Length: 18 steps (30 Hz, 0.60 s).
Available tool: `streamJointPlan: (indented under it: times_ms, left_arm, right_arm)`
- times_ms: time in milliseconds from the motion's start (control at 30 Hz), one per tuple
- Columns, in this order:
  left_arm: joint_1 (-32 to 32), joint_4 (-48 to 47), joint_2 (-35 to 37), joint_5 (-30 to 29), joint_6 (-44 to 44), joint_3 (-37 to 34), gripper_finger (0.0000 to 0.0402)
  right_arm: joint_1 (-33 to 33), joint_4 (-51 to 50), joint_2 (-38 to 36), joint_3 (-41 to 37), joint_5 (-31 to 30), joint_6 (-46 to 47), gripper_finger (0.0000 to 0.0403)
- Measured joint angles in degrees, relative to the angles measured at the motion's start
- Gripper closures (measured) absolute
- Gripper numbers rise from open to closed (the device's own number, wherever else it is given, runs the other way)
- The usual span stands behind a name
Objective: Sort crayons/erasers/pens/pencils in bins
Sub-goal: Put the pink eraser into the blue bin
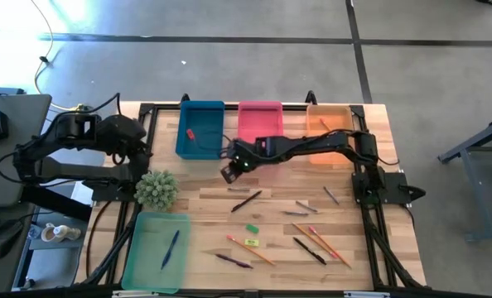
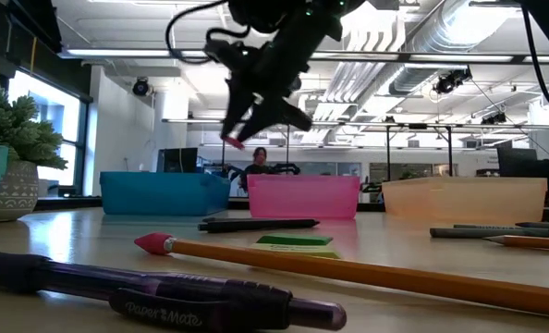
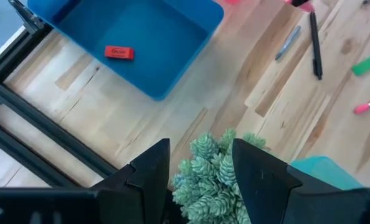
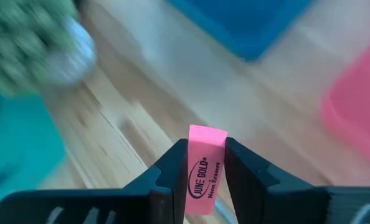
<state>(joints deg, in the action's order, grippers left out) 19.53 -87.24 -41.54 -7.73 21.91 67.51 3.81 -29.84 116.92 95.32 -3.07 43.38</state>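
- My right gripper [image 4: 207,163] pinches a pink eraser [image 4: 207,168] between its 2 fingers, end sticking out past the tips; printed lettering shows on its face.
- From above, that gripper [image 1: 231,170] hangs over bare table just in front of the gap between the dark blue bin [image 1: 200,128] and the pink bin [image 1: 260,121], the arm reaching in from the right side.
- In the low view the gripper [image 2: 242,129] is well above the tabletop, a bit of pink showing at its tip.
- A red eraser [image 3: 119,52] lies flat inside the dark blue bin.
- The orange bin [image 1: 329,118] stands beside the pink one; the mint green bin [image 1: 156,251] sits near the front left corner with 1 blue pen [image 1: 171,248] in it.
- My left gripper [image 3: 200,171] waits by the table's left edge above the spiky green plant [image 3: 211,177], fingers spread apart, holding nothing.
- Pencils [image 1: 250,249], dark pens [image 1: 246,201], a green eraser [image 1: 252,228] and a yellow eraser [image 1: 251,242] lie loose on the table's front half.
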Motion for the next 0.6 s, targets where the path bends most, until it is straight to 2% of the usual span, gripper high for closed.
streamJointPlan:
  times_ms: [367, 600]
  left_arm:
    - [0.0, 5.4, -0.1, -0.7, 0.0, 0.0, 0.0241]
    - [0.0, 13.3, -0.3, -6.7, 0.0, 0.0, 0.0241]
  right_arm:
    - [4.4, 22.3, 0.0, 0.4, -3.7, -1.3, 0.0320]
    - [7.2, 32.6, 0.0, 0.4, -10.0, -8.2, 0.0320]
